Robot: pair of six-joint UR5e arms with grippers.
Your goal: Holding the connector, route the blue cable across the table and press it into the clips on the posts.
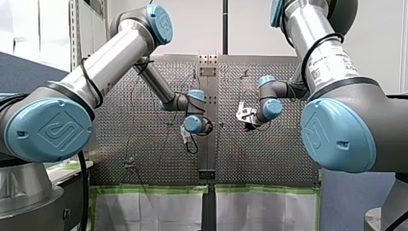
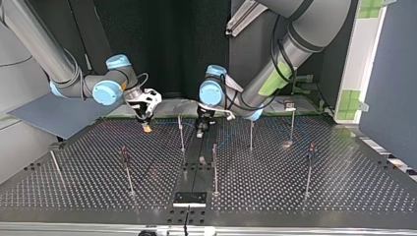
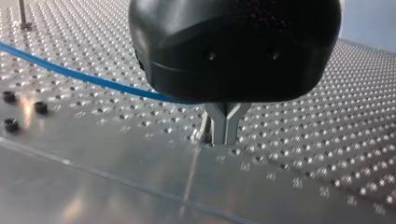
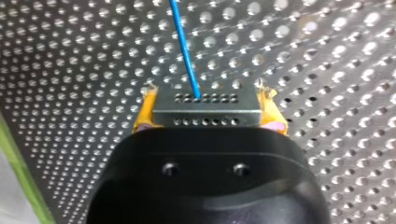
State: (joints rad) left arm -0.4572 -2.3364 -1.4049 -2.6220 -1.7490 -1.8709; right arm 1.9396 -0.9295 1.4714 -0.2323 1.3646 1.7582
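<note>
In the right wrist view my right gripper [image 4: 208, 109] is shut on a grey metal connector [image 4: 208, 112], its yellow pads [image 4: 144, 114] on either end. The blue cable [image 4: 186, 53] leaves the connector and runs ahead over the perforated table. At the top view's left this gripper [image 2: 146, 127] hangs low over the table. My left gripper [image 3: 225, 133] has its metal fingers together, tips just above the plate. The blue cable [image 3: 70, 72] runs in from the side and disappears behind its black body. It sits mid-table [image 2: 201, 130] beside a thin post [image 2: 181, 132].
Several thin posts with clips stand on the table [image 2: 251, 135] [image 2: 215, 167] [image 2: 128, 169] [image 2: 309, 167]. A black plate [image 2: 189, 198] lies at the near edge in the top view. Black bolts [image 3: 41, 107] sit beside the table seam. Green tape [image 1: 154, 189] lines one edge.
</note>
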